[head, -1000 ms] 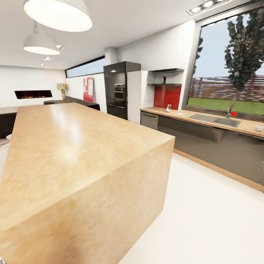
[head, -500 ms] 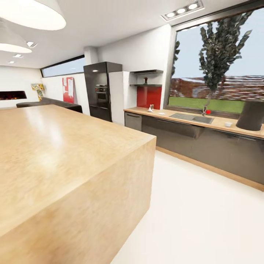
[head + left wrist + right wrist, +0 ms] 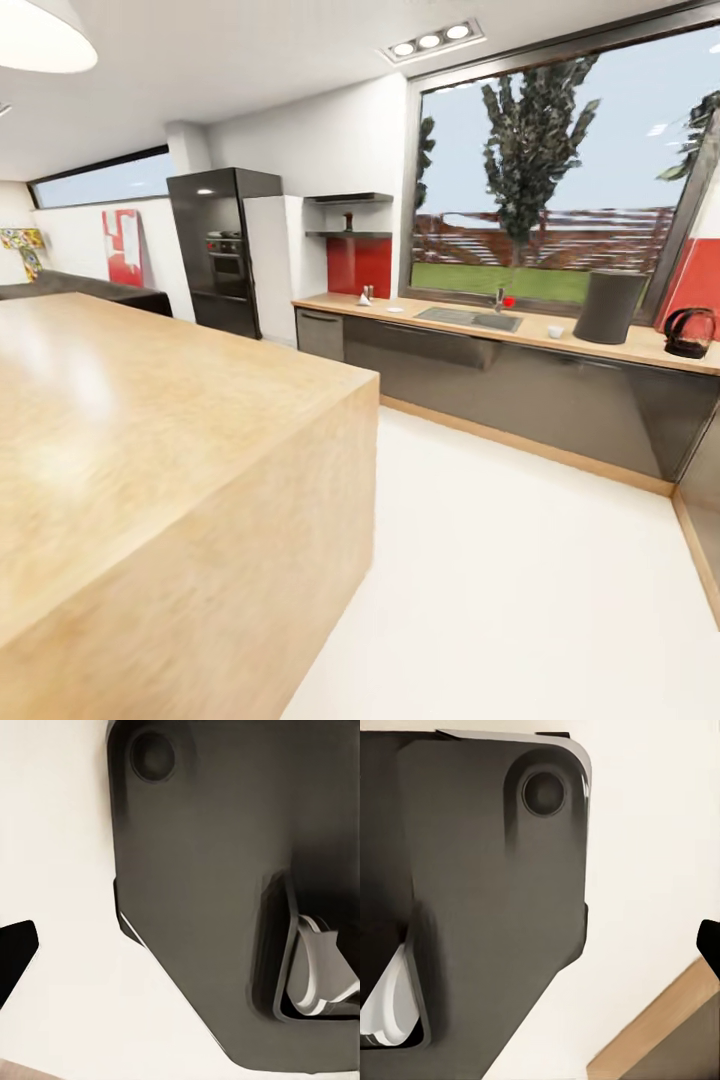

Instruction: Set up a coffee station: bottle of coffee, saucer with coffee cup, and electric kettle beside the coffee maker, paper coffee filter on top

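My head camera looks across the wooden island (image 3: pixel 150 450) toward the countertop (image 3: pixel 520 335), well away. Both wrist cameras sit close against my own dark base (image 3: pixel 210 870), facing down at the pale floor (image 3: pixel 660 870).

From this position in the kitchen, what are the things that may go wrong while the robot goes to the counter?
1. The wooden island stands close at the robot's left; turning toward the countertop might clip its corner.
2. The electric kettle stands close beside the coffee maker, so a reach for one could knock the other.
3. The coffee cup and the paper coffee filter look tiny from here; a grasp planned at this range would probably miss.
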